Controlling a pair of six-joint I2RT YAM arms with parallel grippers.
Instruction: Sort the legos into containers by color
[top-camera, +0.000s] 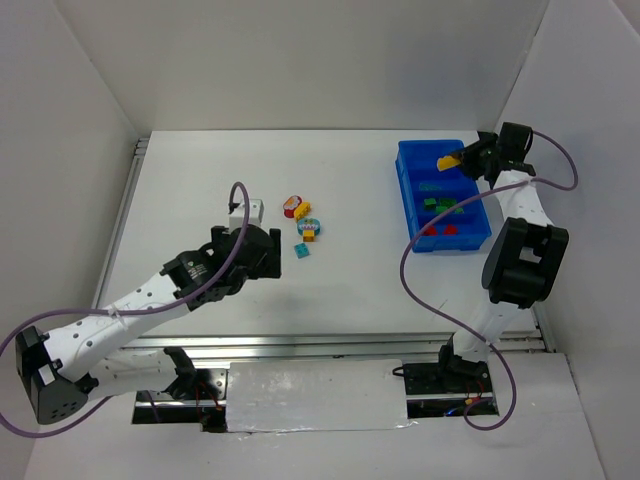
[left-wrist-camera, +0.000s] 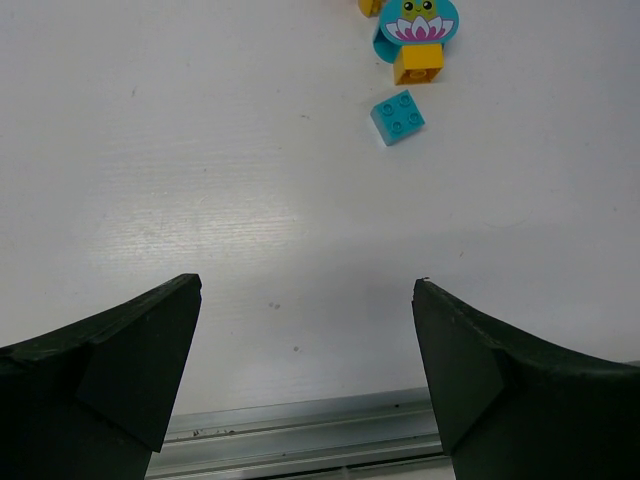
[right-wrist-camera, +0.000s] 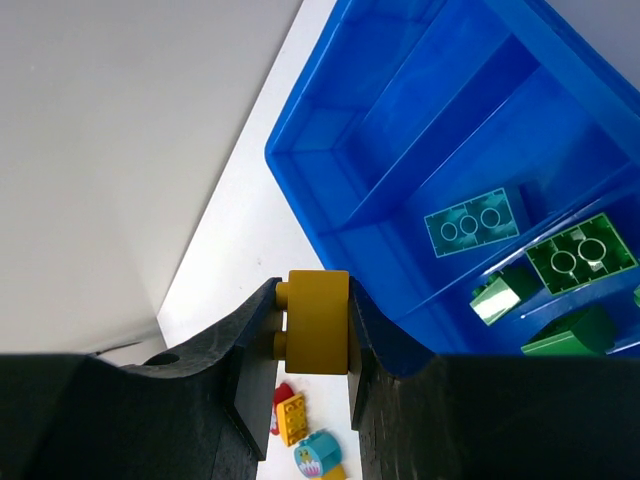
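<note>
Far to the left of the blue bin (top-camera: 404, 178), the left gripper (left-wrist-camera: 307, 284) is wide open and holds nothing. Some legos (top-camera: 305, 226) lie left of the bin too. Over the bin's far end, the right gripper (right-wrist-camera: 316, 318) squeezes a yellow brick (top-camera: 446, 160).

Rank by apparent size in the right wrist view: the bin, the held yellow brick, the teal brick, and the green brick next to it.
1. The bin.
2. The yellow brick; it is nearest the camera.
3. The green brick and teal brick, about alike.
</note>
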